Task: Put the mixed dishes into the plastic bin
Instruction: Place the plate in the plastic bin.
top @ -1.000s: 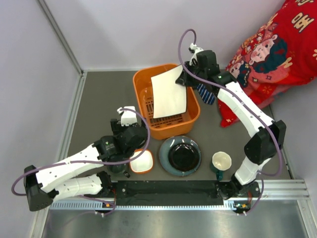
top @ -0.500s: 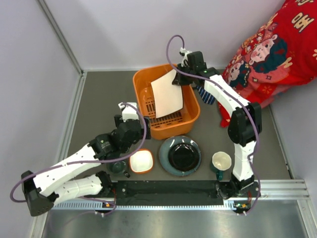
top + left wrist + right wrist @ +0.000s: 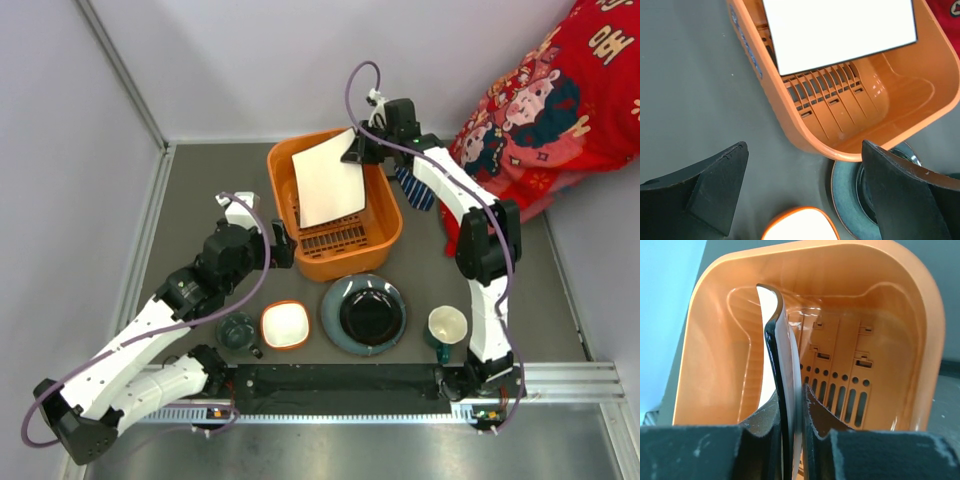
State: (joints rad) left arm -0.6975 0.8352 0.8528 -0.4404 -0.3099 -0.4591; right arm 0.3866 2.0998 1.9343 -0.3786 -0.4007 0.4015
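My right gripper (image 3: 358,150) (image 3: 790,396) is shut on the far right edge of the white square plate (image 3: 325,185) (image 3: 779,340). The plate hangs tilted inside the orange plastic bin (image 3: 278,195) (image 3: 890,315), above its slotted bottom. Left of the bin's near corner my left gripper (image 3: 283,245) (image 3: 804,150) stands open and empty over bare table. Below it, in a row along the near edge, sit the dark teal cup (image 3: 238,331), the orange bowl (image 3: 285,325) (image 3: 800,226), the round blue-grey plate (image 3: 364,314) (image 3: 845,195) and the cream mug (image 3: 447,325).
A striped blue necktie (image 3: 413,187) lies just right of the bin, under the right arm. Red patterned cloth (image 3: 540,110) fills the back right corner. A metal rail (image 3: 150,220) borders the table on the left, and walls stand behind and left.
The right arm has swung the white plate leftward, deeper over the bin. The left arm has moved only slightly, up and toward the bin.
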